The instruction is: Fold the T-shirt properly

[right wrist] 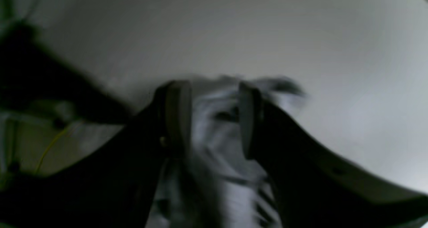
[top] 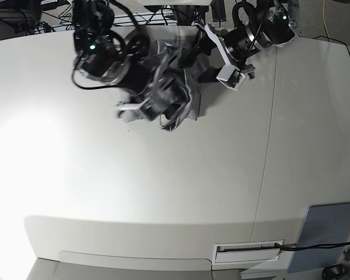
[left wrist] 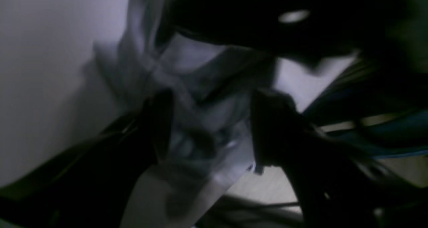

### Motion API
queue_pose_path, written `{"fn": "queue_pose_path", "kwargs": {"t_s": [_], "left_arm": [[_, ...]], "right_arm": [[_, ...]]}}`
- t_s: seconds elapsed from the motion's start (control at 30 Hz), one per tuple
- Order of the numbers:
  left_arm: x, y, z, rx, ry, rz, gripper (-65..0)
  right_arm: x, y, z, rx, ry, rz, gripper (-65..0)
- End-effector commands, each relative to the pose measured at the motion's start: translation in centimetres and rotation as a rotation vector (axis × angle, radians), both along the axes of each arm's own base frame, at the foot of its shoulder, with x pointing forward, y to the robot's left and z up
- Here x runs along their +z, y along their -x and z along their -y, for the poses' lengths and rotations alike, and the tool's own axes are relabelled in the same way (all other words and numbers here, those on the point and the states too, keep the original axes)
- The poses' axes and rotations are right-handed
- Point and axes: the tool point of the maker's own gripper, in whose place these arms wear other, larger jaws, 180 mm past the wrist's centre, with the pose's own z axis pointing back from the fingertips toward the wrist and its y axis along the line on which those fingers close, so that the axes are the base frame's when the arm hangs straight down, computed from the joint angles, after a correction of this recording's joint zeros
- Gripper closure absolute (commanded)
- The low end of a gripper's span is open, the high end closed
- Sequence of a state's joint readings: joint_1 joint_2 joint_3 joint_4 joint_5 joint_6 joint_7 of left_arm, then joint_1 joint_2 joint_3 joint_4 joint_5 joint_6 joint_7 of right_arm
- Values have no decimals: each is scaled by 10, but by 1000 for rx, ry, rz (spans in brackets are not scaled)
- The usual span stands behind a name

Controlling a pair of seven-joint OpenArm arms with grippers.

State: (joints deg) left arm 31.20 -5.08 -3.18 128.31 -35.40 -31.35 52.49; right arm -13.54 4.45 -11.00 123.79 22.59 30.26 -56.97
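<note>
Base view, from above: the T-shirt (top: 172, 87) sits bunched in a crumpled grey heap at the far edge of the white table (top: 163, 186), between my two arms, nowhere near flat. My right gripper (right wrist: 212, 117) stands with its jaws partly apart and grey cloth lying on the table well below them. My left gripper (left wrist: 210, 127) is partly open, folds of fabric well below the gap, nothing clamped that I can see. As I judge it, the danger lies in the grasp still to come: a poor grip could let the cloth slide out, or drag up several layers together and tighten the wad. The heap also lies close to the table's back edge, where a careless tug could pull it off.
</note>
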Motion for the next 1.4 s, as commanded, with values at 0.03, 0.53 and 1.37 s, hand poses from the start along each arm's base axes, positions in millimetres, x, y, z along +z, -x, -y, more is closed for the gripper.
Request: {"fn": "queue_pose_path", "kwargs": {"t_s": [0.03, 0.53, 1.37], "left_arm": [[18, 1, 15, -29, 67, 40, -358], [13, -4, 67, -36, -52, 40, -359], [-16, 9, 101, -74, -97, -18, -276]], "right_arm": [[16, -14, 20, -77, -11, 57, -232], [10, -19, 193, -484, 268, 41, -232], [12, -9, 234, -590, 341, 33, -232]]}}
